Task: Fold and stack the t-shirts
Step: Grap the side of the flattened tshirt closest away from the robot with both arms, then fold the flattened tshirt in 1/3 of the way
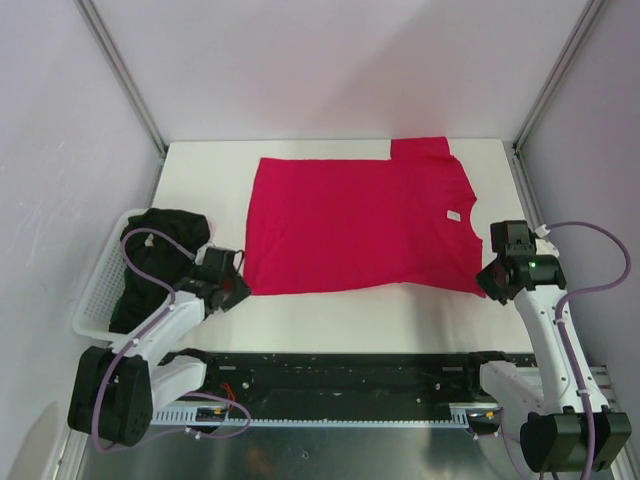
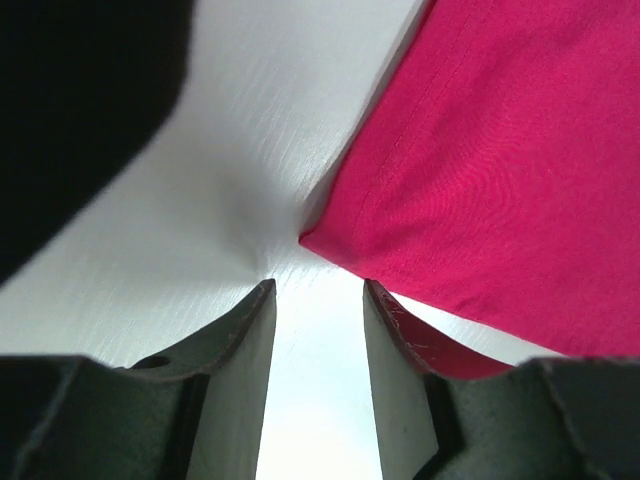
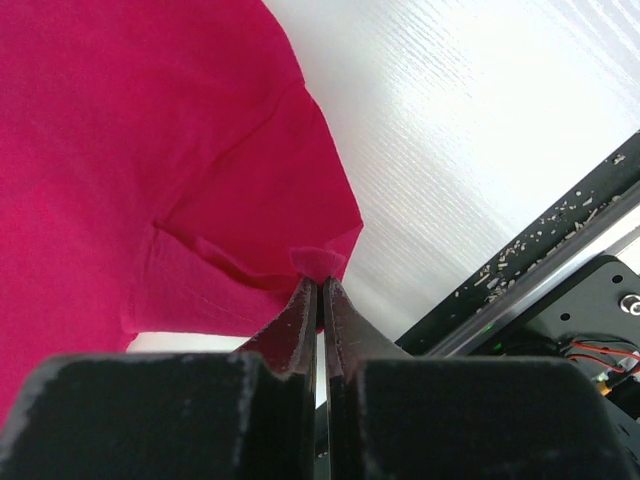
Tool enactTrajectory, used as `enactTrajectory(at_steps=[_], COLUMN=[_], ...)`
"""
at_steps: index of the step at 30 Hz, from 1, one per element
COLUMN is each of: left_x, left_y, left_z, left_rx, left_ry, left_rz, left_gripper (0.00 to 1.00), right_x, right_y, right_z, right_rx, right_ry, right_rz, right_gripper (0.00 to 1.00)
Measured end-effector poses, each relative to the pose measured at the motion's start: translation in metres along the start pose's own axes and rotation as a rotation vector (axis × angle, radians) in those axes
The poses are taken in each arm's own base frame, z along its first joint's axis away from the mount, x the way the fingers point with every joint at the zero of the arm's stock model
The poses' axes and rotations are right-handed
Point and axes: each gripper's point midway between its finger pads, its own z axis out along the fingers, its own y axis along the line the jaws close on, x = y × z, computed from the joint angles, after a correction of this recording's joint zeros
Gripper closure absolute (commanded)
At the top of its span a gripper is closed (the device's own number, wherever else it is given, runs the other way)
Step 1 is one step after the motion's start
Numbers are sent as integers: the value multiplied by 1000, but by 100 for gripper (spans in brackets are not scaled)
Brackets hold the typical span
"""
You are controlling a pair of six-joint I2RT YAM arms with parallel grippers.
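Right fingers (image 3: pixel 312 305) are pinched together on the crimson t-shirt (image 1: pixel 350 220) at its sleeve edge. Left fingers (image 2: pixel 258 310) stand apart, holding nothing, at that t-shirt's corner on the worktop (image 2: pixel 250 150).

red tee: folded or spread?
Spread. The red t-shirt lies flat across the table, far sleeve out; right end effector is shut on its near sleeve, no fold yet.

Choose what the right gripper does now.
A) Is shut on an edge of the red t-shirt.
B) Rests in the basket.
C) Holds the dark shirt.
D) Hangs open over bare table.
A: the right gripper is closed, with a fold of the red t-shirt pinched at its tips.
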Motion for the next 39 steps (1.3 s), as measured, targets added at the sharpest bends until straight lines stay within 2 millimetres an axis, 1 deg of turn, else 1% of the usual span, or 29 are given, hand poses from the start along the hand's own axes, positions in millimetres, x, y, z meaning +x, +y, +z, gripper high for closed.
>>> enactTrajectory(at_steps=[5, 10, 16, 21, 23, 28, 35, 37, 39], left_x=[-1, 3, 0, -4, -6, -9, -4, -3, -3], left_y=[3, 7, -3, -18, -20, -16, -6, -4, -3], left_z=[-1, 3, 5, 1, 0, 2, 9, 10, 11], left_rx=[-17, -52, -59, -32, -31, -56, -115, -126, -133], left_ry=[-11, 2, 1, -15, -27, -42, -29, -24, -24], left_rz=[-4, 7, 38, 57, 59, 50, 50, 48, 48], left_gripper=[56, 58, 62, 63, 63, 63, 65, 68, 75], right_x=[-1, -2, -2, -3, -3, -3, -3, -3, -3], right_y=[0, 3, 10, 13, 14, 16, 17, 17, 17], right_z=[1, 2, 3, 4, 4, 4, 4, 4, 4], right_rx=[-1, -10, -33, -48, -52, -62, -64, -64, -68], right_ry=[0, 0, 5, 2, 4, 8, 6, 7, 8], right_rz=[4, 7, 4, -4, -9, -13, -20, -21, -23], right_gripper=[100, 100, 100, 100, 100, 100, 100, 100, 100])
